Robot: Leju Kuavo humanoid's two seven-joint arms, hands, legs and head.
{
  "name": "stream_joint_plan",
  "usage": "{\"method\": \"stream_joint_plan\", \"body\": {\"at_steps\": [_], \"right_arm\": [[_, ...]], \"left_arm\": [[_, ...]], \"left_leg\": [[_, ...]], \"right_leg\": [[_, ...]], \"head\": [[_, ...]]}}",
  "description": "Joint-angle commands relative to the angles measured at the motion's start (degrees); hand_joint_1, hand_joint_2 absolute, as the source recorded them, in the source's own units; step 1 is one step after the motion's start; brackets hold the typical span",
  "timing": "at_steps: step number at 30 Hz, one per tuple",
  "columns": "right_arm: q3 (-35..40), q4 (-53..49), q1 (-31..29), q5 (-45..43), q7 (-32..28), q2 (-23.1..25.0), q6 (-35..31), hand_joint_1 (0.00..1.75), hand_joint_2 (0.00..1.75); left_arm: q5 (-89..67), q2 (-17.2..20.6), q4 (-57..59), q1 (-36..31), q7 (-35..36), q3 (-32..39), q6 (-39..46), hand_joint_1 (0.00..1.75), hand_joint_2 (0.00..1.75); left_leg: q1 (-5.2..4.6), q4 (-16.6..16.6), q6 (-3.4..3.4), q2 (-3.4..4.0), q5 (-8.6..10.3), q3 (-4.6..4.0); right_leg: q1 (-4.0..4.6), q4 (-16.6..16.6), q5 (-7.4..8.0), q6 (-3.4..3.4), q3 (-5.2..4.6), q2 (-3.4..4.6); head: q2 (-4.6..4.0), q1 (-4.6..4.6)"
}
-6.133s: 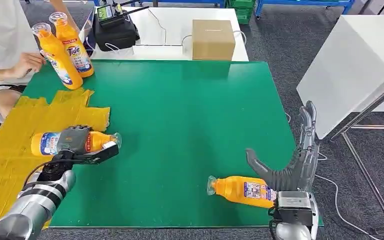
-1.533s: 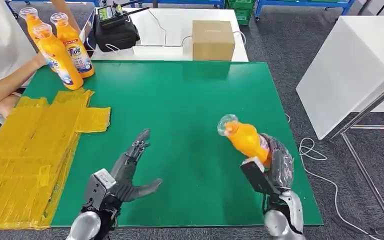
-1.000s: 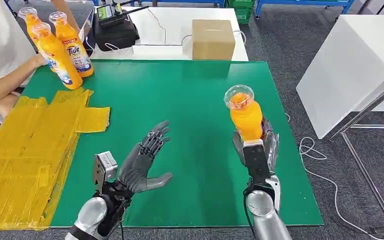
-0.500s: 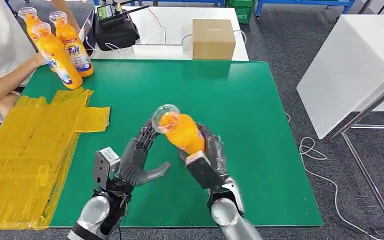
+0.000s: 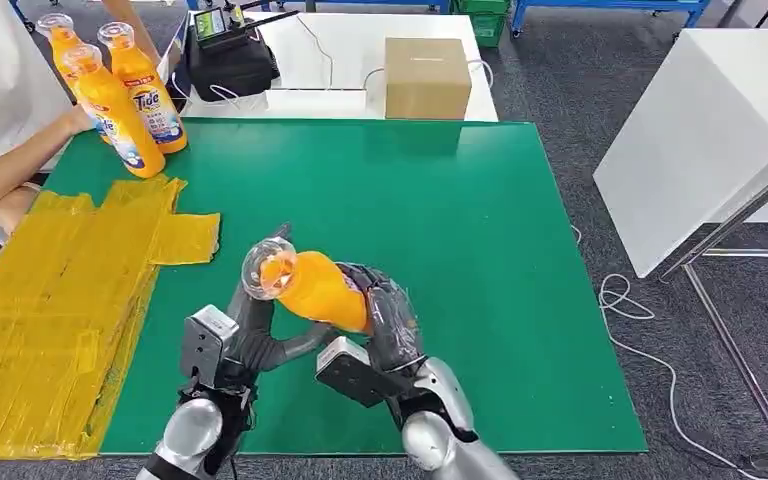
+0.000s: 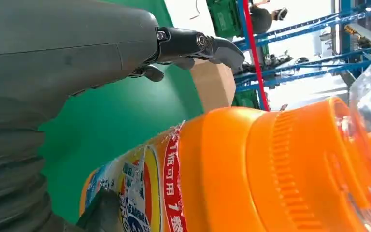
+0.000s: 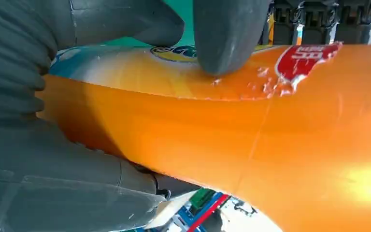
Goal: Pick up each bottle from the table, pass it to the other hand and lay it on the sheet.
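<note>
Bottle [image 5: 315, 288] in mid-handover: I have it gripped in the right robot hand [image 5: 385, 320], held above the green table [image 5: 480, 200] near its front edge, tilted with the clear cap pointing up and toward the left side. The left robot hand [image 5: 255, 335] sits just beside it, fingers spread apart behind the neck and the thumb reaching under the body. From the left wrist view its fingers [image 6: 193, 43] stand off the plastic, so I judge it has not yet taken hold.

Next I need the left robot hand to close firmly around the upper body before I let the right one loosen. Then it can carry the load over to the yellow sheet [image 5: 50, 290] at the left of the table and lay it flat.

It is orange, smooth and glossy, with a blue, white and red label [image 6: 145, 193] around its lower body. That slick surface could slip if the grasp lands too near the narrow neck.
</note>
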Motion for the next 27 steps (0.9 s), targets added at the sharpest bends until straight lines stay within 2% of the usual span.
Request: {"method": "stream_joint_plan", "body": {"at_steps": [1, 7, 9, 10, 11, 12, 22, 23, 24, 27], "right_arm": [[9.07, 3.56, -1.78, 1.54, -0.32, -1.98, -0.27, 1.75, 1.75], [9.07, 3.56, -1.78, 1.54, -0.32, -1.98, -0.27, 1.75, 1.75], [9.79, 5.13, -2.5, 2.86, 0.33, -1.72, -1.0, 1.75, 1.75], [9.84, 5.44, -2.62, 2.84, 0.34, -1.63, -0.91, 1.75, 1.75], [9.59, 6.5, -2.83, 2.7, 0.47, -1.26, -1.35, 1.75, 1.75], [9.61, 7.37, -3.07, 2.63, 0.37, -0.98, -1.54, 1.75, 1.75], [9.77, 9.34, -2.68, 4.22, 1.23, -0.83, -3.18, 1.75, 1.75], [9.71, 9.65, -2.68, 4.29, 1.22, -0.71, -3.33, 1.75, 1.75], [9.61, 10.29, -2.98, 4.34, 1.21, -0.53, -3.2, 1.75, 1.75], [9.54, 11.2, -3.28, 4.74, 0.98, -0.18, -3.32, 1.75, 1.75]], "left_arm": [[2.68, -2.08, 3.6, -3.08, -0.34, 3.68, -0.46, 0.0, 1.75], [2.68, -2.08, 3.6, -3.08, -0.34, 3.68, -0.46, 0.0, 1.75], [15.32, -4.3, 1.59, -1.64, -2.36, 7.4, -5.84, 0.0, 1.75], [16.12, -4.42, 1.27, -1.5, -2.58, 7.75, -5.8, 0.02, 1.75], [17.99, -5.08, -0.43, -0.96, -3.74, 8.62, -4.68, 1.71, 1.75], [19.84, -5.18, -1.87, -0.54, -3.59, 8.85, -4.6, 1.75, 1.75], [27.24, -5.0, -5.19, 1.99, -2.73, 8.94, -7.71, 1.75, 1.75], [27.46, -4.98, -5.36, 2.15, -2.69, 8.87, -7.91, 0.09, 1.75], [27.33, -4.85, -4.81, 1.57, -2.63, 8.49, -8.0, 0.0, 1.75], [27.38, -4.61, -4.16, 0.98, -2.22, 7.6, -8.44, 0.0, 1.75]], "left_leg": [[0.03, -0.05, -0.12, -0.03, -0.09, 0.25], [0.06, -0.04, -0.1, -0.05, -0.09, 0.22], [0.06, -0.05, -0.14, -0.05, -0.12, 0.29], [0.07, -0.03, -0.11, -0.02, -0.09, 0.2], [0.07, -0.02, -0.1, 0.0, -0.08, 0.14], [0.06, -0.03, -0.15, -0.01, -0.16, 0.31], [0.08, -0.07, -0.13, -0.04, -0.1, 0.22], [0.09, -0.06, -0.12, -0.06, -0.07, 0.16], [0.08, -0.08, -0.15, -0.11, -0.11, 0.28], [0.1, -0.07, -0.16, -0.14, -0.11, 0.27]], "right_leg": [[0.02, -0.07, -0.1, -0.04, 0.28, -0.11], [0.02, -0.07, -0.1, -0.03, 0.23, -0.12], [0.02, -0.08, -0.13, -0.03, 0.29, -0.14], [0.03, -0.07, -0.09, -0.03, 0.19, -0.1], [0.04, -0.06, -0.07, -0.03, 0.14, -0.08], [0.02, -0.06, -0.15, -0.04, 0.31, -0.11], [0.04, -0.12, -0.11, -0.04, 0.2, -0.17], [0.04, -0.11, -0.09, -0.04, 0.14, -0.18], [0.04, -0.13, -0.14, -0.04, 0.27, -0.25], [0.05, -0.13, -0.14, -0.05, 0.28, -0.27]], "head": [[0.0, -0.02], [0.0, 0.0], [0.0, 0.0], [0.0, 0.0], [0.0, 0.0], [0.0, 0.0], [0.0, -0.04], [0.0, -0.04], [0.0, -0.04], [0.0, -0.02]]}}
